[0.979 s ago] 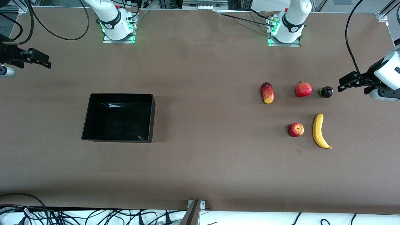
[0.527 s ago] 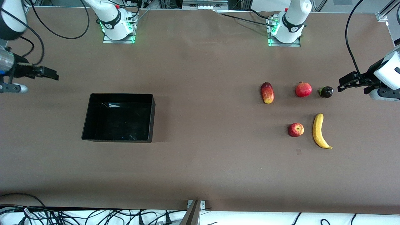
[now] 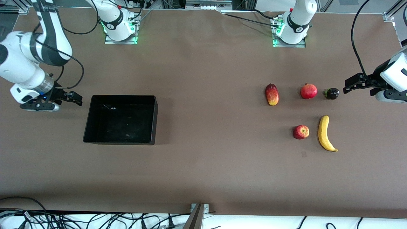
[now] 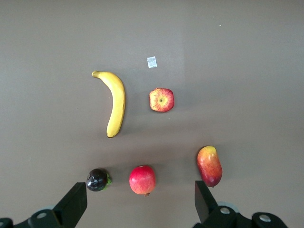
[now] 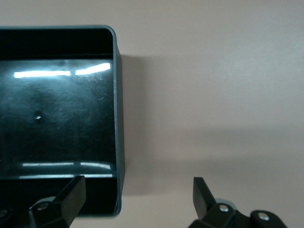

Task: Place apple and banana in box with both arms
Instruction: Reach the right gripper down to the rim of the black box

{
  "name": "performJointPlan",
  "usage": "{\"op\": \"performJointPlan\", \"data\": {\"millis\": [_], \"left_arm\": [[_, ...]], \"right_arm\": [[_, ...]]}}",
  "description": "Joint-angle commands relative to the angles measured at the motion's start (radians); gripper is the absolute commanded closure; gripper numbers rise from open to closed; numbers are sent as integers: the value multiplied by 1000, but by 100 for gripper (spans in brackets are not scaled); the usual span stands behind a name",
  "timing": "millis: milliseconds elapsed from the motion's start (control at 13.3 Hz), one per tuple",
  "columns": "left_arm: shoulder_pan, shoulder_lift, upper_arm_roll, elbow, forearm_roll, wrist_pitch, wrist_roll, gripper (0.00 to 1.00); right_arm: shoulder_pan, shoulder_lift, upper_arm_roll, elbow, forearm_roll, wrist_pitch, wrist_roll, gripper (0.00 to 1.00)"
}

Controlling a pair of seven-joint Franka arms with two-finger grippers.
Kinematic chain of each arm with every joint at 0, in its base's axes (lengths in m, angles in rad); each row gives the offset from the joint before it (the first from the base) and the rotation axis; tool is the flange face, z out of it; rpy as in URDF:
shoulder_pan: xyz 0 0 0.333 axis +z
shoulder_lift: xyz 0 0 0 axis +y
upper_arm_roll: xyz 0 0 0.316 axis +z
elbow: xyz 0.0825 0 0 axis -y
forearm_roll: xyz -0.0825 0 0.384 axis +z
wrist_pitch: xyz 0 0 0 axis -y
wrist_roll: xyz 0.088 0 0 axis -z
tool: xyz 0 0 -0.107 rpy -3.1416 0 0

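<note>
**Front view: both claws released, fruit not yet touched**

Front view shows the apple [image 3: 300,132] and the banana [image 3: 325,133] lying side by side on the table, close but apart, toward the left arm's end. The box [image 3: 90,121] stands well apart from them, toward the right arm's end, with no fruit in it. The left gripper [image 3: 347,85] hangs above the table just beside a small dark fruit [image 3: 331,93], its fingers spread wide and holding nothing. The right gripper [image 3: 76,98] is just beside the wall of the box, also spread wide and without load.

Risks, as I judge them: a red round fruit [image 3: 308,91] and an oval red-yellow fruit [image 3: 272,94] lie farther from the camera than the apple, so the left arm could take the wrong red fruit. The banana is long and curved; a grip near its tip may let it swing or slip. The right claw is near the box wall and could push it.

The table [image 3: 203,165] has a plain brown matte cover. Cables lie along its near edge.
</note>
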Motion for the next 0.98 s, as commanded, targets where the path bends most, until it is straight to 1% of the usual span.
{"op": "performJointPlan", "data": {"millis": [0,151,301,377,452,527,678,753,904], "left_arm": [[-15,13,20,24,-31,-20,23,0],[-15,13,20,24,-31,-20,21,0],[-15,13,20,24,-31,-18,21,0],[-15,13,20,24,-31,-18,21,0],[-15,13,20,24,-31,-18,20,0],[-15,14,20,24,-31,-18,20,0],[-15,13,20,24,-31,-18,20,0],[-15,13,20,24,-31,-18,20,0],[-15,13,20,24,-31,-18,18,0]], "right_arm": [[4,70,25,-2,30,98,22,0],[4,133,26,-4,30,169,22,0],[4,164,43,-4,30,212,22,0],[4,175,51,-2,30,235,22,3],[4,192,55,-4,30,264,22,17],[4,208,63,-4,31,295,22,37],[4,218,65,-7,30,315,16,87],[4,218,66,-8,30,315,8,100],[4,218,68,-19,30,318,11,100]]}}
